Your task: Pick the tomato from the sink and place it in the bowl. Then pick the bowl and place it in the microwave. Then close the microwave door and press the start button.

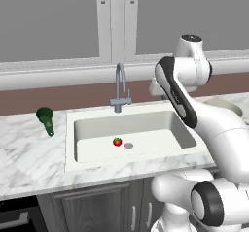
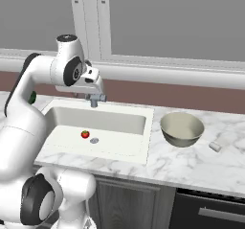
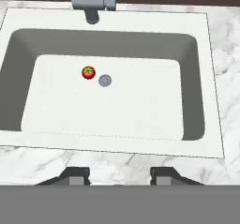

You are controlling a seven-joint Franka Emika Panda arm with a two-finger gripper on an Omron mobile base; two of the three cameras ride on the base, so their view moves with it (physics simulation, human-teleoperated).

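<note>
Hovering my gripper [image 3: 119, 175], jaws apart and empty, above the off-white sink [image 3: 197, 54]; I'm seeing the small red tomato [image 3: 88, 72] unpicked, everything remaining.

My own arm covers most of the bowl [image 1: 224, 105] in the left base view, leaving just a sliver of rim. The faucet [image 3: 92, 2] is cut off at the top of the hand view (only its base shows), and I can't identify the small pale thing [image 2: 216, 146] beside the bowl.
</note>
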